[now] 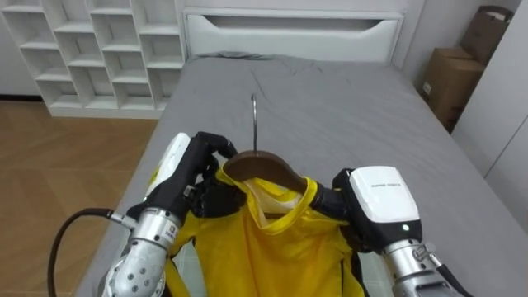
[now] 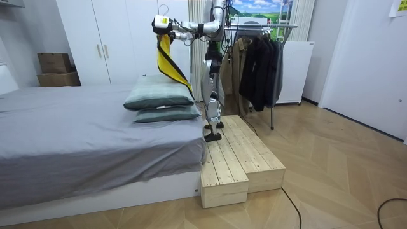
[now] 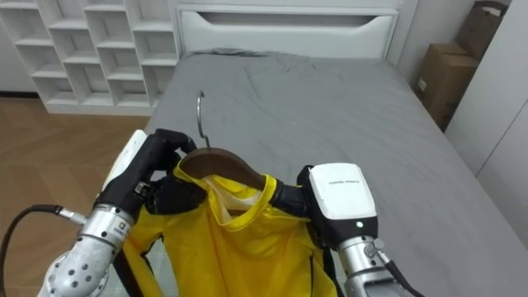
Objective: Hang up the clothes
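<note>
Your left hand (image 1: 198, 177) curls round one end of the brown hanger (image 1: 264, 169), which carries the yellow shirt (image 1: 272, 247) above the grey bed (image 1: 346, 107). Your right hand (image 1: 375, 202) sits at the shirt's other shoulder, and I cannot tell its grip. The print on its white back is too small to read.

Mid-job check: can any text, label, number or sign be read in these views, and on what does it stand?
White back of the right hand: one short line of small print, too small to read.
Cardboard boxes: no legible print.
Yellow garment and wooden hanger: no text visible.
Nothing else carries readable text.
</note>
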Controlling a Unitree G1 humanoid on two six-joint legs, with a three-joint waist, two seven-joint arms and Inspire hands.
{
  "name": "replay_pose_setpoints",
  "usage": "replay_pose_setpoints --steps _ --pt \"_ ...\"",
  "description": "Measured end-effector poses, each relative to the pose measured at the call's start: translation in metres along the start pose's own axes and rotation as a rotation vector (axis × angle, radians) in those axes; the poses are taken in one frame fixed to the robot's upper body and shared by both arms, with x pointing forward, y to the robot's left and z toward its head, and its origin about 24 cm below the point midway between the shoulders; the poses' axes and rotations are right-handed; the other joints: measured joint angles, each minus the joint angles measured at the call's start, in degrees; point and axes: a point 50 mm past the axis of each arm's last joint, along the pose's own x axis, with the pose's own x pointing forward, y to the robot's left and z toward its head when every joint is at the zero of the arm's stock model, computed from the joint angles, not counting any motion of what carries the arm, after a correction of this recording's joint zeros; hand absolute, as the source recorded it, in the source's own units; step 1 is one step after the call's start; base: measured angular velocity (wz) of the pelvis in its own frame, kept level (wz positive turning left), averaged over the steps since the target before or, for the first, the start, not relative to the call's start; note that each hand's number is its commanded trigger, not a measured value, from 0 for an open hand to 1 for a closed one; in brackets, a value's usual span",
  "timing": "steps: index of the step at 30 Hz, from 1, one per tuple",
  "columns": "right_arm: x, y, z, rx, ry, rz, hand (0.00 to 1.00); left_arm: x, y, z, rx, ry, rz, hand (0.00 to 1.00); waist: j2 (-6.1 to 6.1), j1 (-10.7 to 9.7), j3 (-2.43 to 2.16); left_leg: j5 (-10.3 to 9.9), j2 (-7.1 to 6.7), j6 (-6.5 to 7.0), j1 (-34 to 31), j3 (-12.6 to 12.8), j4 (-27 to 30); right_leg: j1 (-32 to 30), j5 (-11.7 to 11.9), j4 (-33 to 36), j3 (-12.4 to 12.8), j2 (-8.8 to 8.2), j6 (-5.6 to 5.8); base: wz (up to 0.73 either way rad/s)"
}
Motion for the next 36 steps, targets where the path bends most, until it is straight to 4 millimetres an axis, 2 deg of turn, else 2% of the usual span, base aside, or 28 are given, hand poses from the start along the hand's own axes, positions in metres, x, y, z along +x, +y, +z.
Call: replay_pose_setpoints --steps 10,15,21,29,33,36 --pt "-0.004 0.008 -0.004 -0.002 0.007 0.038 1.00 -0.001 -0.006 0.002 -0.087 -0.006 -0.025 0.00 0.26 -0.1 0.02 0.0 -0.03 0.00 0.3 0.0 -0.1 0.3 0.0 -0.1 -0.1 -0.04 0.00 0.00" --pt "-0.011 0.020 -0.011 -0.010 0.026 0.094 1.00 -0.001 -0.007 -0.001 -0.086 -0.001 -0.028 0.00 0.45 -0.1 0.12 0.0 -0.07 0.00 0.3 0.0 -0.1 0.3 0.0 -0.1 -0.1 -0.05 0.01 0.00" --pt "-0.012 0.019 -0.015 -0.020 0.030 0.091 1.00 -0.001 -0.005 -0.002 -0.080 -0.001 -0.024 0.00 0.68 -0.3 -0.03 0.0 -0.02 0.00 0.0 0.1 0.0 -0.1 0.0 0.0 -0.1 -0.05 0.01 0.00" --pt "-0.017 0.004 -0.046 -0.019 0.144 0.032 1.00 -0.003 -0.003 -0.003 -0.084 0.002 -0.021 0.00 0.55 -1.8 -0.23 0.0 -0.04 0.01 0.9 0.4 -0.5 0.5 0.0 -0.1 0.0 -0.14 0.06 -0.01" --pt "-0.032 0.011 -0.061 0.005 0.231 0.042 1.00 -0.006 -0.004 -0.007 -0.088 0.019 -0.020 0.00 0.47 -2.7 -0.31 0.0 -0.02 -0.02 1.8 0.7 -0.6 1.3 -0.2 -0.1 0.0 -0.15 0.23 -0.01" --pt "-0.036 0.014 -0.067 0.017 0.265 0.056 1.00 -0.009 -0.004 -0.009 -0.091 0.029 -0.018 0.00 0.38 -3.5 -0.36 0.0 -0.03 -0.02 1.6 0.8 -0.5 1.2 -0.2 0.0 0.1 -0.16 0.26 -0.01"
